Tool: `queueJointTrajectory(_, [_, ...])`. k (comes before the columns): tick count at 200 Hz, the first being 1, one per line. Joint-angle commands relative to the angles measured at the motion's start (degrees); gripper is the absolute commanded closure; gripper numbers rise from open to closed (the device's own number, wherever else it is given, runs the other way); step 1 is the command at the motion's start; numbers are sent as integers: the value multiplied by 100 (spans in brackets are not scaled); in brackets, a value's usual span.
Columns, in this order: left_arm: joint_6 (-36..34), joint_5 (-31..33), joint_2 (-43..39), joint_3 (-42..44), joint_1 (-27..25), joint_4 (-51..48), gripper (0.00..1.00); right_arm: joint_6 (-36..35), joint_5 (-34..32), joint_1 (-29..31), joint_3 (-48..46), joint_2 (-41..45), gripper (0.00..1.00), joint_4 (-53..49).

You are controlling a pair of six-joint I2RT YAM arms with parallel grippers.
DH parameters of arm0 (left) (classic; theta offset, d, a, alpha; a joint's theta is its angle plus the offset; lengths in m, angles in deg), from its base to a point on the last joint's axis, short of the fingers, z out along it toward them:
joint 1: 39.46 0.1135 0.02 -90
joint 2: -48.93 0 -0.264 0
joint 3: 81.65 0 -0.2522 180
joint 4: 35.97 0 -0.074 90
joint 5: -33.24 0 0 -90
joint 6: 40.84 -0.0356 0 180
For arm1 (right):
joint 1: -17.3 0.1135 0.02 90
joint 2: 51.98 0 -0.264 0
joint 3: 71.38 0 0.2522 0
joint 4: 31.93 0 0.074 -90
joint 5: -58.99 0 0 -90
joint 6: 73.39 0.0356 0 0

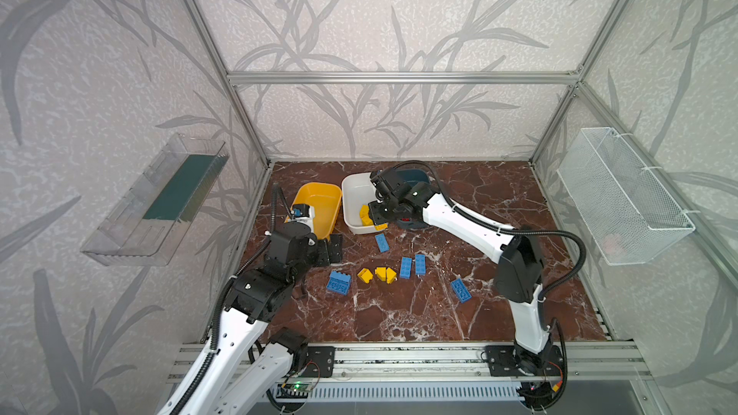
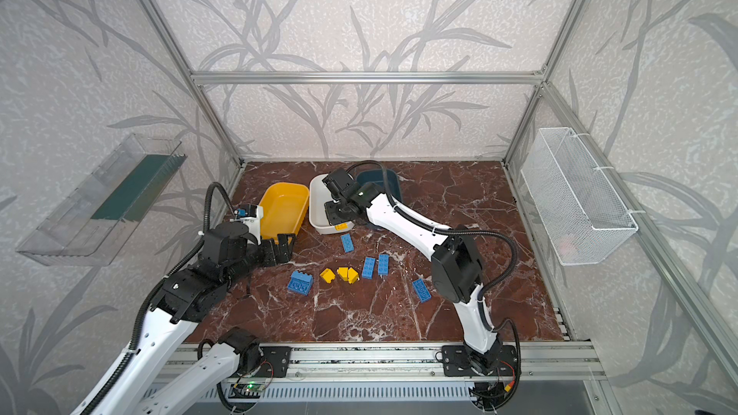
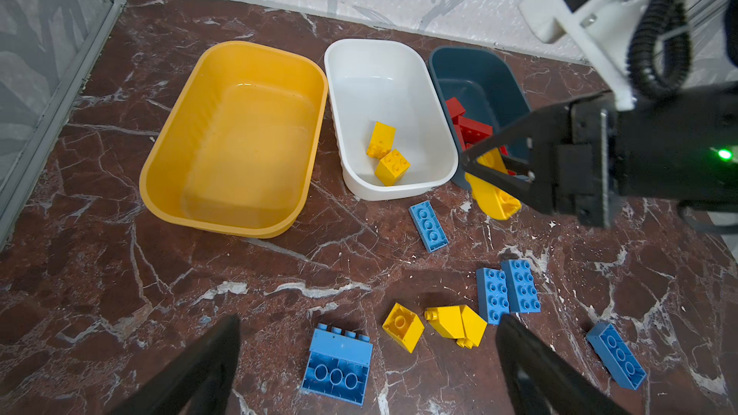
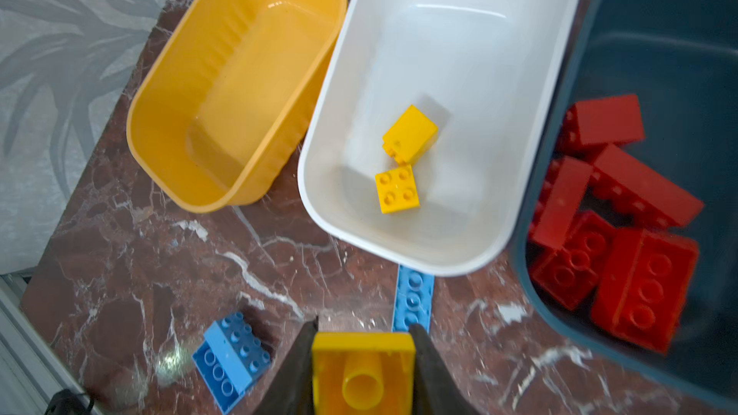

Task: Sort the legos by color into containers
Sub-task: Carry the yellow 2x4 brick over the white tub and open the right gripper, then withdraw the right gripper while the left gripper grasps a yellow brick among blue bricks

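Note:
Three containers stand side by side at the back: a yellow tub (image 3: 239,137), a white tub (image 3: 383,85) holding two yellow legos (image 4: 409,135), and a teal tub (image 4: 659,33) with several red legos (image 4: 615,213). My right gripper (image 4: 363,325) is shut on a yellow lego (image 4: 363,369), by the white tub's near rim (image 1: 359,229). My left gripper (image 3: 369,319) is open and empty, by the yellow tub's near corner, above a blue block (image 3: 337,369). Yellow wedges (image 1: 385,274) and several blue legos (image 1: 405,267) lie loose on the marble table.
A clear wall tray (image 1: 159,201) hangs on the left wall and a white mesh basket (image 1: 623,193) on the right. Aluminium frame posts stand at the corners. A metal rail (image 1: 399,357) runs along the front edge.

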Motion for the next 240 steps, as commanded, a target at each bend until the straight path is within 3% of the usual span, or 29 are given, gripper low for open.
queueJointTrajectory(1, [102, 81, 13, 20, 7, 27, 1, -226, 259, -139, 826, -593, 78, -241])
queueJointTrajectory(60, [77, -97, 83, 43, 3, 44, 1, -306, 266, -338, 2958, -2111, 74, -988])
queueJointTrajectory(72, [91, -126, 110, 50, 9, 53, 1, -294, 276, -370, 3089, -2218, 69, -1010])
queueJointTrajectory(103, [10, -321, 216, 36, 10, 39, 1, -277, 268, -419, 3081, -2185, 40, -942])
queueJointTrajectory(136, [-23, -418, 454, 20, 9, 32, 1, -394, 268, -432, 2832, -1814, 33, -958])
queueJointTrajectory(169, [142, -507, 821, -28, -26, -17, 1, -498, 212, -435, 1366, -659, 32, -380])
queueJointTrajectory(206, [726, -523, 1282, 67, -335, 17, 1, -304, 143, -551, -1879, 1470, 32, 1498])
queueJointTrajectory(240, [1290, -226, 1803, 321, -800, 275, 3, -248, -293, -594, -4092, 3117, 32, 2292])
